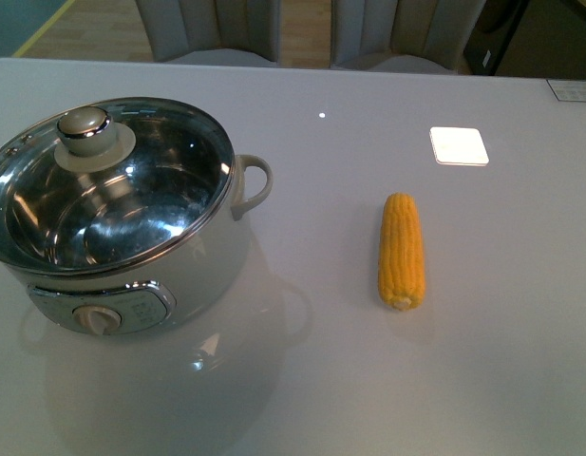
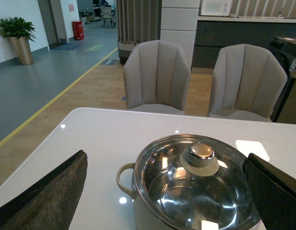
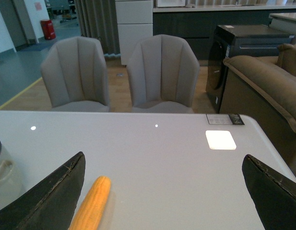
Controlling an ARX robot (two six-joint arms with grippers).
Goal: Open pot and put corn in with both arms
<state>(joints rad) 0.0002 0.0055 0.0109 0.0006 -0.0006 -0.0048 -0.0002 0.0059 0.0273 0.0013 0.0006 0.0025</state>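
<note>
The cream-white pot point(image 1: 226, 249) stands at the left of the table with its glass lid point(image 1: 112, 190) on and the knob point(image 1: 84, 123) on top. The yellow corn point(image 1: 402, 250) lies on the table to its right, lengthwise. Neither arm shows in the front view. In the left wrist view my left gripper point(image 2: 167, 191) is open, its fingers point(image 2: 52, 196) wide apart above the near side of the pot point(image 2: 128, 211), with the lid knob point(image 2: 201, 152) between them. In the right wrist view my right gripper point(image 3: 167, 191) is open and empty; the corn point(image 3: 91, 205) lies beside one finger point(image 3: 47, 201).
The grey table point(image 1: 330, 380) has a bright square light reflection point(image 1: 458, 145) behind the corn. Two grey chairs point(image 2: 157, 76) stand at the far edge. A brown sofa point(image 3: 267, 81) and a dark cabinet point(image 3: 243, 43) are beyond the table's right end.
</note>
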